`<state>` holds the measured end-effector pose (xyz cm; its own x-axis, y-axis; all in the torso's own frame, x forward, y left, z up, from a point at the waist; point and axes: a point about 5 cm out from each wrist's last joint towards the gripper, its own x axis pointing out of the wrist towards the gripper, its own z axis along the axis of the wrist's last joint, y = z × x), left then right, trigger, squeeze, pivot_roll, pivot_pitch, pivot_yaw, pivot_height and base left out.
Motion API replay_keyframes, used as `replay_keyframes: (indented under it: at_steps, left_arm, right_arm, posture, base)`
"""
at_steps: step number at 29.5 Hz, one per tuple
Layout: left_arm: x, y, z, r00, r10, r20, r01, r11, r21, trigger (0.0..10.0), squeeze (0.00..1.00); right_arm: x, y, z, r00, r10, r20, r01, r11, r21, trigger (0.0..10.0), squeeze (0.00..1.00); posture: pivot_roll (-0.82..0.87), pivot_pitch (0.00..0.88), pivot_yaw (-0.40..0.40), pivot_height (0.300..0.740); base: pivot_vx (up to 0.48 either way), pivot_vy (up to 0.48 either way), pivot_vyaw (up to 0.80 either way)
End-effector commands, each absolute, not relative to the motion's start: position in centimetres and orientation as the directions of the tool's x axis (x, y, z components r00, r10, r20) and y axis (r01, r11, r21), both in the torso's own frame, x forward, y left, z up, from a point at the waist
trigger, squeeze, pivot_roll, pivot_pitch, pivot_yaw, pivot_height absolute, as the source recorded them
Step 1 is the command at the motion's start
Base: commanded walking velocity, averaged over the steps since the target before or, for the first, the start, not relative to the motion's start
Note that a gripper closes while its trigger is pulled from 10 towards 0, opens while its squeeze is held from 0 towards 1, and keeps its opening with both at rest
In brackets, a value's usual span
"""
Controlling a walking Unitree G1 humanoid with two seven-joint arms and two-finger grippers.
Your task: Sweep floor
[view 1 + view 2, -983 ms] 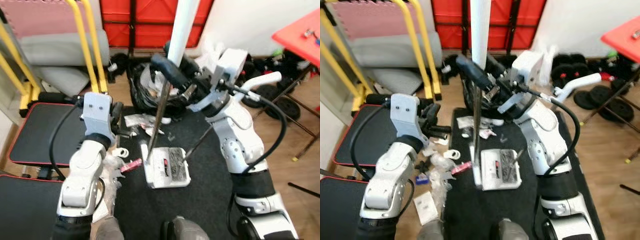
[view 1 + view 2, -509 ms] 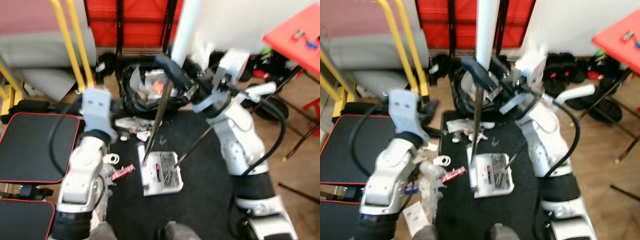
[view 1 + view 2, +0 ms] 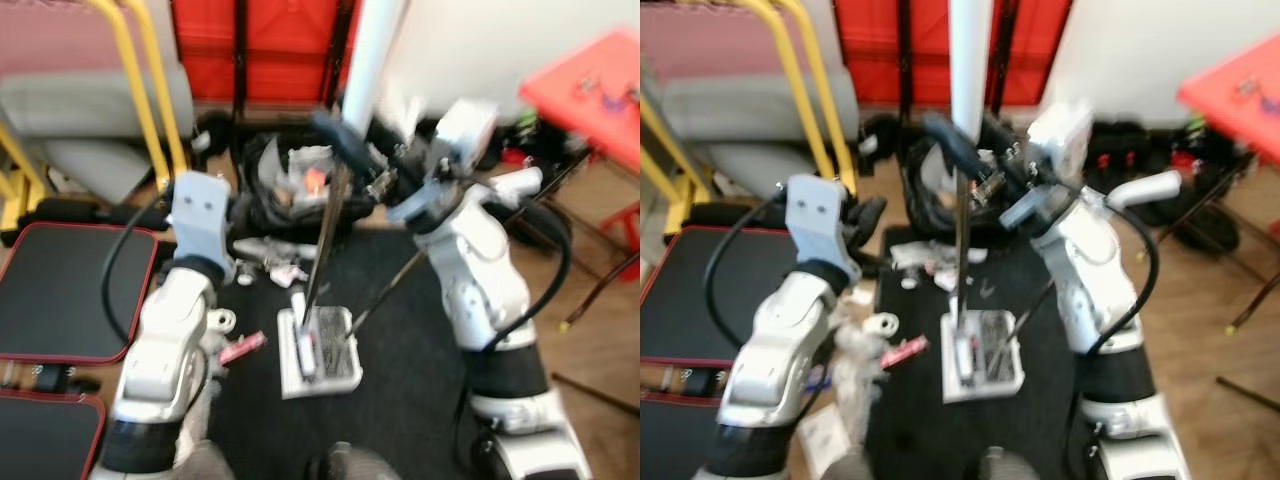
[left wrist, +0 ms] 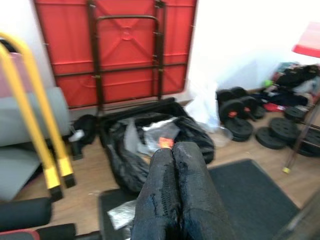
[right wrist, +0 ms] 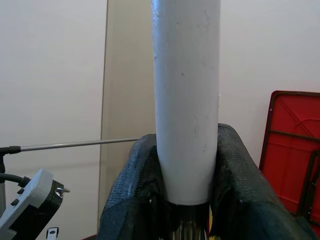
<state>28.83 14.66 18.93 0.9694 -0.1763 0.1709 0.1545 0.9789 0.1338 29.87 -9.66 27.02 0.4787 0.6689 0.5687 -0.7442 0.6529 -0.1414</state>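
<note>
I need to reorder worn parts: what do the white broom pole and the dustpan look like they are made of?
The white pole, clamped in the right gripper, looks like matte painted metal or plastic; small scuffs show. The dustpan looks like moulded white plastic, though blur leaves that open.

I have a dustpan lying on the mat straight ahead, between my two arms. A thin handle rises from it toward the right gripper, whose fingers sit on either side of a pole. Left of the dustpan, scraps of litter lie at the mat's edge and on the bare floor. Behind the mat sits a rubbish bag, and behind that a folded table leans on the wall. To my left are padded benches with a rail frame behind them. Weight plates lie far right. The left gripper points at the bag.
</note>
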Motion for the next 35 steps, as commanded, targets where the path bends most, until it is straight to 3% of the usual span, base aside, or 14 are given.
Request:
replay_keyframes:
  at_steps: [1, 24, 33, 34, 35]
  left_arm:
    - [28.7, 14.4, 18.6, 0.968, -0.188, 0.166, 0.166, 0.976, 0.139, 10.0, 0.0]
    - [28.2, 13.2, 18.4, 0.934, -0.317, 0.167, 0.288, 0.941, 0.178, 10.0, 0.0]
    - [27.3, 11.9, 18.5, 0.863, -0.479, 0.161, 0.451, 0.874, 0.182, 10.0, 0.0]
    - [27.2, 11.8, 18.3, 0.857, -0.492, 0.156, 0.47, 0.869, 0.158, 10.0, 0.36]
    - [27.2, 11.8, 18.3, 0.857, -0.492, 0.156, 0.47, 0.869, 0.158, 10.0, 0.36]
  right_arm:
    - [29.6, -10.0, 27.8, 0.458, 0.66, 0.596, -0.736, 0.657, -0.162, 10.0, 0.0]
    - [30.5, -13.3, 28.7, 0.397, 0.758, 0.517, -0.772, 0.581, -0.259, 10.0, 0.0]
    - [31.0, -14.8, 29.6, 0.395, 0.739, 0.546, -0.768, 0.592, -0.246, 10.0, 0.0]
    - [30.9, -15.0, 29.7, 0.383, 0.733, 0.562, -0.78, 0.583, -0.228, 10.0, 0.0]
    - [30.9, -15.0, 29.7, 0.383, 0.733, 0.562, -0.78, 0.583, -0.228, 10.0, 0.0]
  posture:
    - [-0.1, 0.111, -0.169, 0.74]
    - [-0.09, 0.113, -0.17, 0.74]
    - [-0.09, 0.119, -0.164, 0.74]
    - [-0.09, 0.119, -0.164, 0.74]
    - [-0.09, 0.119, -0.164, 0.74]
  base:
    - [0.0, 0.0, 0.0]
    - [0.0, 0.0, 0.0]
    - [0.0, 0.0, 0.0]
    - [0.0, 0.0, 0.0]
    - [0.0, 0.0, 0.0]
